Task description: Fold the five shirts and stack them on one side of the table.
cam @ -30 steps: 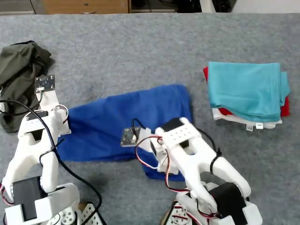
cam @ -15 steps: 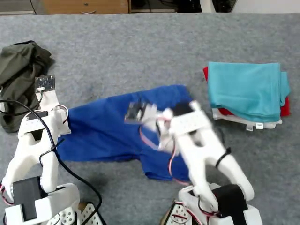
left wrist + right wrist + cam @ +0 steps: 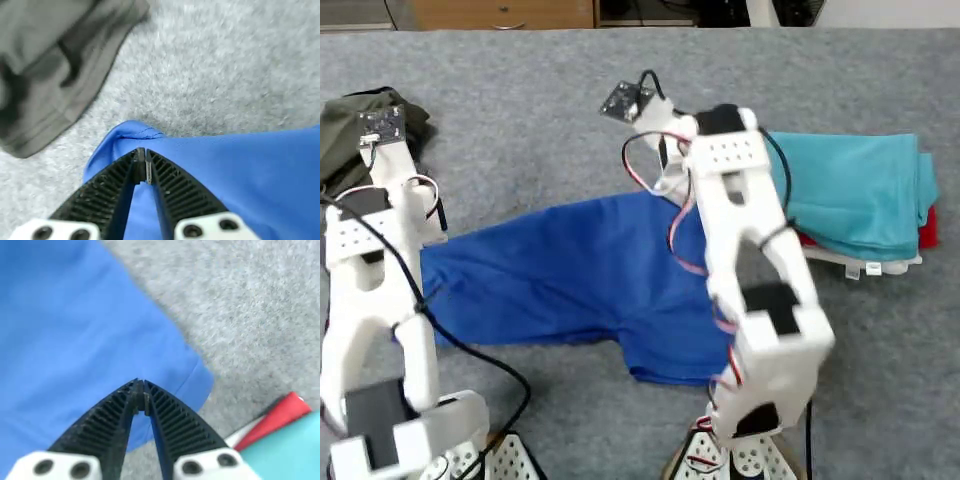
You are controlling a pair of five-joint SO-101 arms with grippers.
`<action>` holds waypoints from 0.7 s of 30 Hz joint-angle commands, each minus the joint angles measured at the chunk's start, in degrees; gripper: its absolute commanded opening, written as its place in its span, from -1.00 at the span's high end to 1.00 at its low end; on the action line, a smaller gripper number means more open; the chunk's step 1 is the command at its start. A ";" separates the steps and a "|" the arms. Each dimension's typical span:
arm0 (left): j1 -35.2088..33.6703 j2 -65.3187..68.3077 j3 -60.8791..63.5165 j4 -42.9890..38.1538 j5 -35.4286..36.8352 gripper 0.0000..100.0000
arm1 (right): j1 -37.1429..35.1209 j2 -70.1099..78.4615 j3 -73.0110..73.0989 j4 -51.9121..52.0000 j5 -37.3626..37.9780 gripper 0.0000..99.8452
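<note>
Your left gripper (image 3: 141, 165) and right gripper (image 3: 140, 395) each hover shut above an end of the blue shirt (image 3: 570, 275), spread mid-table with its long axis side to side. Bare grey table (image 3: 520, 100) lies beyond it, an olive shirt (image 3: 345, 150) crowds the left edge, and a folded stack (image 3: 850, 190) sits at the right.

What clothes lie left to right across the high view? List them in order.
Crumpled dark olive shirt → spread blue shirt → folded stack topped by a teal shirt.
</note>
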 commanded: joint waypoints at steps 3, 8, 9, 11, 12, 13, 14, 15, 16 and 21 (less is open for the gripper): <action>-2.11 16.22 -3.52 -14.07 0.26 0.96 | 4.88 15.08 -21.05 5.54 -2.55 1.00; -5.63 28.26 -18.11 -5.27 3.60 0.96 | 8.04 27.38 -35.12 10.46 -2.29 1.00; -5.80 29.58 -20.92 -2.64 3.60 0.96 | 8.57 29.93 -37.32 11.08 -2.29 1.00; -6.15 32.40 -22.59 -2.02 3.60 0.96 | 9.45 34.86 -41.98 12.40 -2.29 1.00; -6.24 33.54 -22.95 -1.93 3.60 0.96 | 9.89 37.05 -44.35 13.10 -2.29 1.00; -6.24 33.71 -23.12 -1.85 3.60 0.96 | 10.15 38.90 -46.90 14.15 -2.29 1.00; -6.24 33.54 -23.21 -1.67 3.60 0.96 | 10.24 40.40 -49.98 15.56 -2.37 1.00; -6.24 33.01 -23.03 -1.67 3.52 0.96 | 10.33 41.45 -53.32 16.97 -2.37 1.00; -6.24 32.22 -22.77 -1.67 3.52 0.96 | 10.33 42.33 -56.66 18.37 -2.37 1.00; -6.24 24.66 -22.86 0.26 3.60 0.96 | 10.15 44.18 -71.69 25.32 -2.29 1.00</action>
